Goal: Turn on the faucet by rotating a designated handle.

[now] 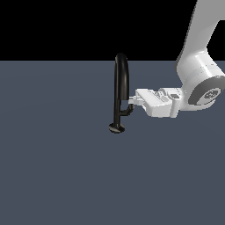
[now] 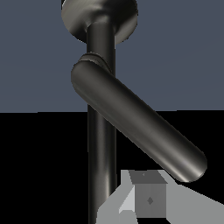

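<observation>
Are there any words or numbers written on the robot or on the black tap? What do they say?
No readable text anywhere in either view.
The faucet and its handle are plain glossy black, with no label.
The tool and the white arm carry no words. A small dark mark on the grey joint cap is too blurred to read.

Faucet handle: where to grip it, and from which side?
Take the handle near its free rounded end, away from the faucet tube: most leverage there and room for the jaws. Come in from the exterior view's right, where the gripper already sits; the lever juts out that way.
</observation>
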### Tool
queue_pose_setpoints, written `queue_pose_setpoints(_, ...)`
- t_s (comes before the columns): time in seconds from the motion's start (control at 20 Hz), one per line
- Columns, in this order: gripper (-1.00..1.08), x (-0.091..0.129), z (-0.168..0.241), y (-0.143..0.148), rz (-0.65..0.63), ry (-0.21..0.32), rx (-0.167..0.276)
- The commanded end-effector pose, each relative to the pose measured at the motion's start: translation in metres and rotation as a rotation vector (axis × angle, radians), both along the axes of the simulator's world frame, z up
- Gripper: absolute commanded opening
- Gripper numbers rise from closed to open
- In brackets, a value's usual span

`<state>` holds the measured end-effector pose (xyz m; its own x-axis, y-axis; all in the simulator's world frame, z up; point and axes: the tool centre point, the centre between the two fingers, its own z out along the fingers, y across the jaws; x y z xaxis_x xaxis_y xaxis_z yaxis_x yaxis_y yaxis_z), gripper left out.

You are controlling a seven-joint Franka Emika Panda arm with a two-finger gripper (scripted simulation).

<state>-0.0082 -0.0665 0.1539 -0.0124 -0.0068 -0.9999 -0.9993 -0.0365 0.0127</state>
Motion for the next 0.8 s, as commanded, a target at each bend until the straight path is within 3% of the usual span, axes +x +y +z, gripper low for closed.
queue_pose_setpoints(0.0,-1.0,-0.016,-0.013,-0.001,0.002,0.024,0.005)
queue_pose_setpoints(0.15,-1.0,-0.024,-0.016,-0.001,0.002,0.025,0.005)
queue_pose_setpoints(0.2,-1.0,-0.014,-0.006,-0.001,0.002,0.004,0.002)
queue_pose_setpoints(0.75,-1.0,-0.043,-0.07,-0.002,0.003,0.025,0.005)
